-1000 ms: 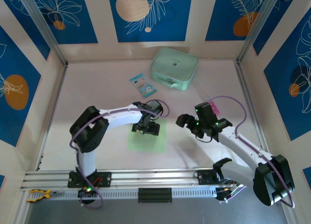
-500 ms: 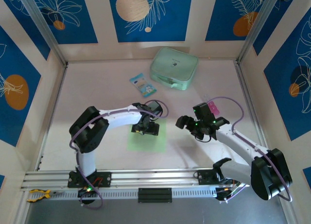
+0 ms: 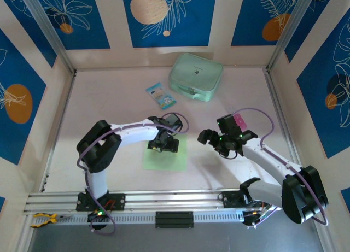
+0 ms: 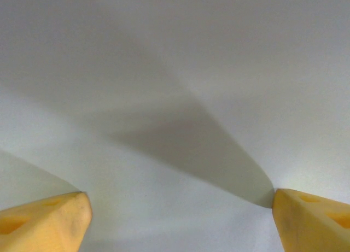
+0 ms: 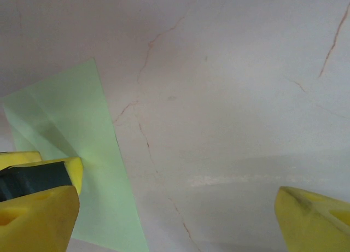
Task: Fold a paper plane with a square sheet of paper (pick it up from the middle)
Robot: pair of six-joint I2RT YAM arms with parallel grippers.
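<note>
The square sheet of paper lies flat on the table in front of the arms, pale green and faintly creased. My left gripper is low over the sheet's upper middle. In the left wrist view its yellow fingertips stand wide apart, open, with the pale surface close under them and nothing between them. My right gripper hovers over bare table just right of the sheet, open and empty. The paper's right edge shows by its left fingertip.
A mint-green zip case sits at the back, with a small blue-and-white packet to its left. The metal rail runs along the near edge. Frame posts and walls close in the sides. The table shows thin crack lines.
My right gripper has lowered slightly. The left gripper and the paper have stayed where they were.
</note>
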